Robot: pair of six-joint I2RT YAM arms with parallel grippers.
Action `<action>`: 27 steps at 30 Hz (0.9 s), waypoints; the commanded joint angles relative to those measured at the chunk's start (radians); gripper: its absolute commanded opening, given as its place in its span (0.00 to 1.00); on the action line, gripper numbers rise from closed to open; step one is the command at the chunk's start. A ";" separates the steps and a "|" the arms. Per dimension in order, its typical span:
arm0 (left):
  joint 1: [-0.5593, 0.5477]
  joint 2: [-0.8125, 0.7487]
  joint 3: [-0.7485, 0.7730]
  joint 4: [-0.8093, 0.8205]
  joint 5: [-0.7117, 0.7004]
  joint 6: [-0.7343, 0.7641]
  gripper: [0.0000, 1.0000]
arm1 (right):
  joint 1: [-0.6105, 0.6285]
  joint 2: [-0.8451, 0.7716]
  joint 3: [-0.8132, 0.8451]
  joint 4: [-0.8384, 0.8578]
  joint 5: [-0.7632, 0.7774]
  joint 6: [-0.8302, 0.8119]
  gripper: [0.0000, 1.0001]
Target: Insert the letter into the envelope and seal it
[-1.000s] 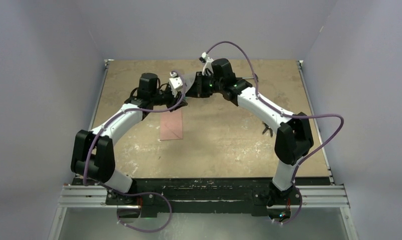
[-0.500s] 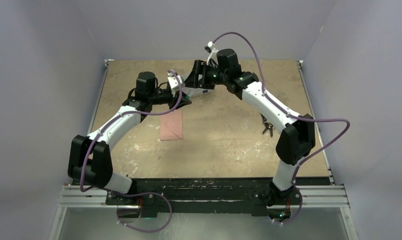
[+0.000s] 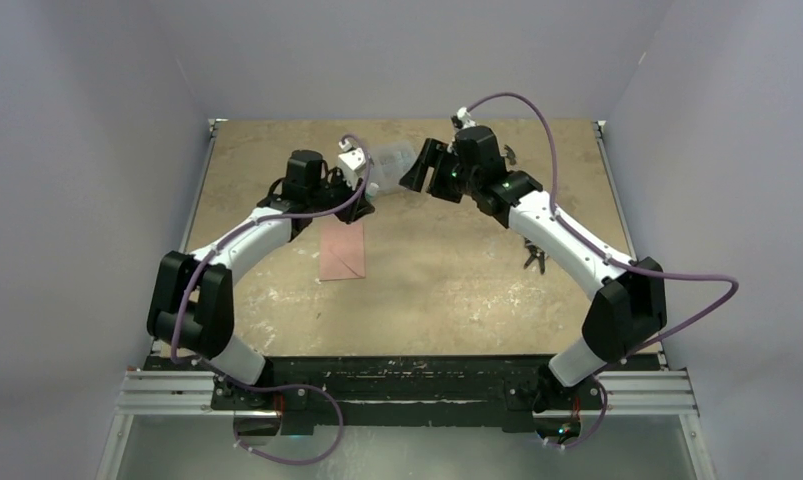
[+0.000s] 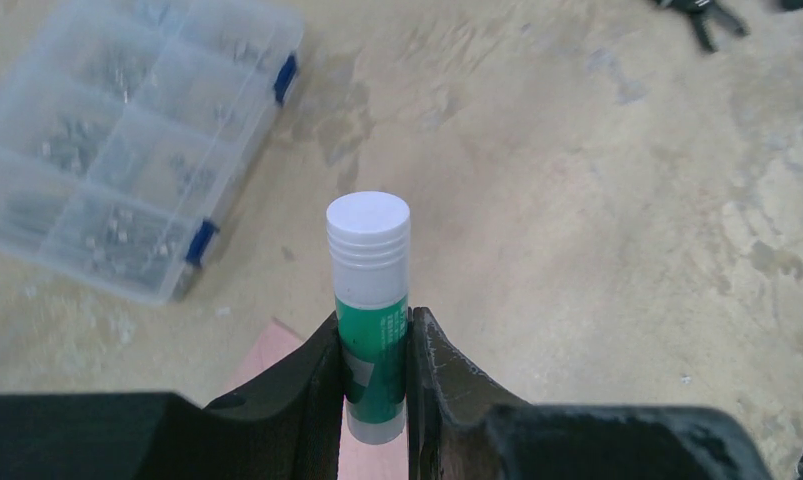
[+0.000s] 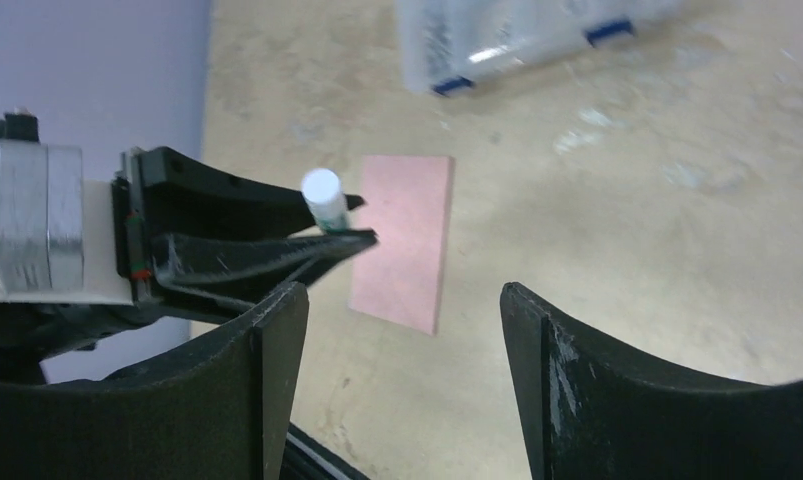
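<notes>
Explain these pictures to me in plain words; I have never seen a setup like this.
Two robot arms, left arm and right arm, are bolted at a table's near edge. The wide picture looks down from above and behind them; the other two come from a camera on each wrist. On the table lie a pink envelope and a clear compartment box. The left gripper is shut on a green-and-white glue stick near the envelope. The right gripper is open and empty.
</notes>
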State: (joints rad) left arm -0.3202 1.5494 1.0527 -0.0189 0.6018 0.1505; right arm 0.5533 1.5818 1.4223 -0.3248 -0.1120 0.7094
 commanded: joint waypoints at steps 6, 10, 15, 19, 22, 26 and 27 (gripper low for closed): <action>0.014 0.117 0.028 -0.141 -0.435 -0.414 0.14 | -0.037 -0.098 -0.139 0.008 0.086 0.069 0.71; 0.055 0.203 0.076 -0.142 -0.437 -0.549 0.14 | -0.041 -0.115 -0.169 0.033 0.065 0.074 0.71; 0.090 0.325 0.155 -0.155 -0.470 -0.703 0.14 | -0.044 -0.131 -0.198 0.039 0.066 0.071 0.71; 0.090 0.419 0.235 -0.201 -0.516 -0.766 0.15 | -0.046 -0.152 -0.234 0.065 0.059 0.076 0.71; 0.089 0.461 0.269 -0.187 -0.509 -0.777 0.18 | -0.048 -0.157 -0.253 0.075 0.057 0.078 0.71; 0.090 0.497 0.314 -0.197 -0.504 -0.788 0.20 | -0.052 -0.151 -0.258 0.078 0.054 0.074 0.70; 0.089 0.499 0.318 -0.196 -0.500 -0.790 0.21 | -0.052 -0.151 -0.259 0.077 0.054 0.072 0.70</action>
State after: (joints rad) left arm -0.2298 2.0178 1.3277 -0.1997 0.1135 -0.5945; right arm 0.5087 1.4590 1.1652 -0.2916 -0.0547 0.7780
